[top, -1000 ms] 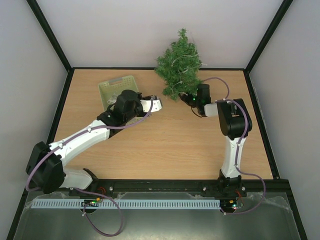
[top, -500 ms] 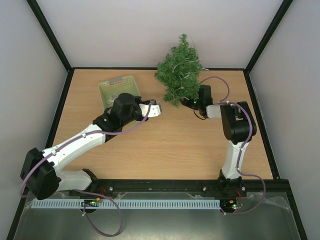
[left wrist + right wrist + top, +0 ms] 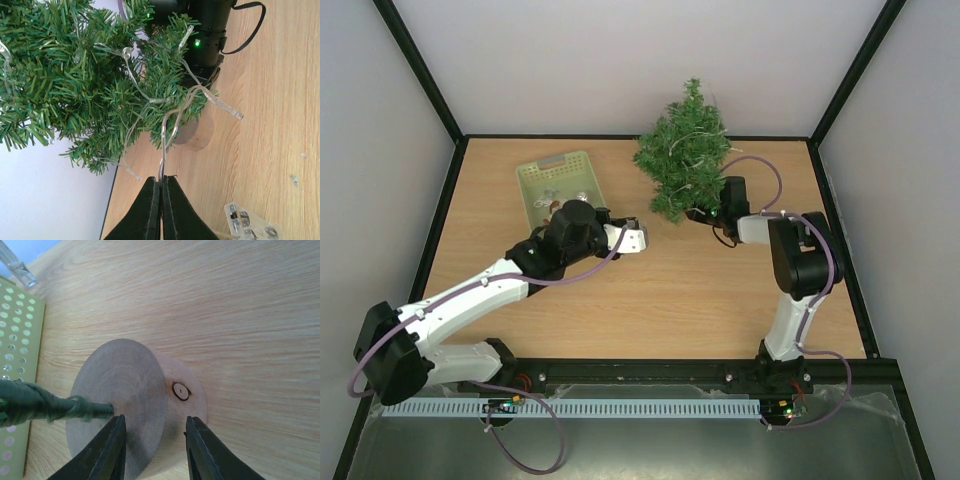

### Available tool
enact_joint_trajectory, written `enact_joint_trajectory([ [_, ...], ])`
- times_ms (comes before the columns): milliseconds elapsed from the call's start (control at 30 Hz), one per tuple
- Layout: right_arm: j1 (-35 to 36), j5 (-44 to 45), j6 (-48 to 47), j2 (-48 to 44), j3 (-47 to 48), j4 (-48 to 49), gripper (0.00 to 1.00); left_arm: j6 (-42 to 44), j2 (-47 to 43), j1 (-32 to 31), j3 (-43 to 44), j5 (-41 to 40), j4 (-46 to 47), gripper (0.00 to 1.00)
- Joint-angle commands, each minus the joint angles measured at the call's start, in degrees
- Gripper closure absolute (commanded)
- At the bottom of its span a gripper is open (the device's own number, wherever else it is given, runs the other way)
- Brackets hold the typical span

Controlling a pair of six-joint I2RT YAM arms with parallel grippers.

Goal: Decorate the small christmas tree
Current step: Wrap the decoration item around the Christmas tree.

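At the far side of the table (image 3: pixel 670 290), right of the pale green basket (image 3: pixel 533 178), sits the small christmas tree (image 3: pixel 685 155) on its wooden base (image 3: pixel 120 380). It looks light and bushy on top, so it would likely tip easily. The needle branches are soft and springy and give no firm hold. The stiff, flat base is the sound place to grip, and the right claw (image 3: pixel 156 421) has it, fingers narrowed on either side of the disc beside the thin trunk (image 3: pixel 45 407). The left claw (image 3: pixel 161 181) is pinched tight on the light string (image 3: pixel 163 135), a thin, limp, clear wire draped through the lower branches. It probably snags on needles and its small bulbs look fragile, so gentle pulls suit it.
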Motion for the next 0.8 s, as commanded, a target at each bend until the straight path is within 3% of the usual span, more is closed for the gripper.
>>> enact_joint_trajectory([
  [0, 0.31, 5.61, -4.65, 0.76, -4.36, -15.03, 0.7, -1.27, -2.32, -0.98, -0.89, -0.24, -0.84, 0.98],
  [767, 5.05, 3.51, -7.54, -1.97, -12.22, -13.45, 0.72, -1.7, -4.08, -3.85, -2.36, -2.5, -1.82, 0.98],
])
